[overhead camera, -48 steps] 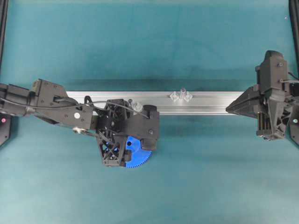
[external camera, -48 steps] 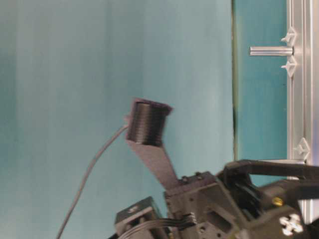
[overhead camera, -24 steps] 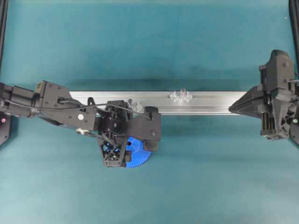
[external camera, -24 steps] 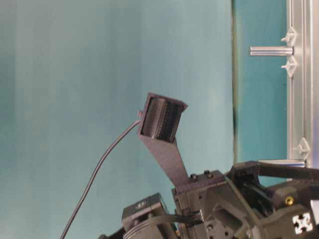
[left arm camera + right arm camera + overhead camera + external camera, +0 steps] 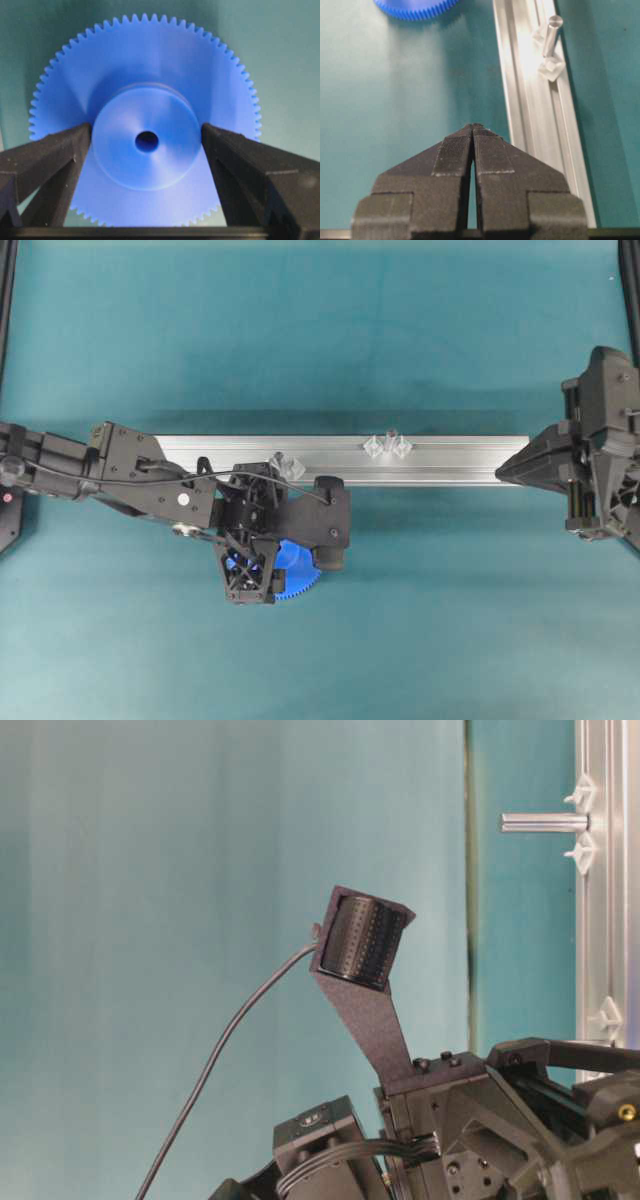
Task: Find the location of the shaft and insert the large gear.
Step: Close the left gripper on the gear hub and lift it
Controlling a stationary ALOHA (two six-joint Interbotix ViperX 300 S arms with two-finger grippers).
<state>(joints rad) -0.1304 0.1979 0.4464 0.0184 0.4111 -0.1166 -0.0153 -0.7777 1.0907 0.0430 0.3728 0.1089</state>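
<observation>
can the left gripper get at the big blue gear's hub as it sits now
Probably yes. In the left wrist view the left gripper stands open with a finger on either side of the large gear's raised hub, nothing between them. Contact isn't clear.

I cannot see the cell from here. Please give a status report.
Left end effector open, fingers astride the large gear hub. Right end effector shut, empty. Gear flat on mat; shaft bare, nothing in the way.

Large gear (image 5: 145,120) between left gripper (image 5: 146,145) fingers (image 5: 55,155)
</observation>
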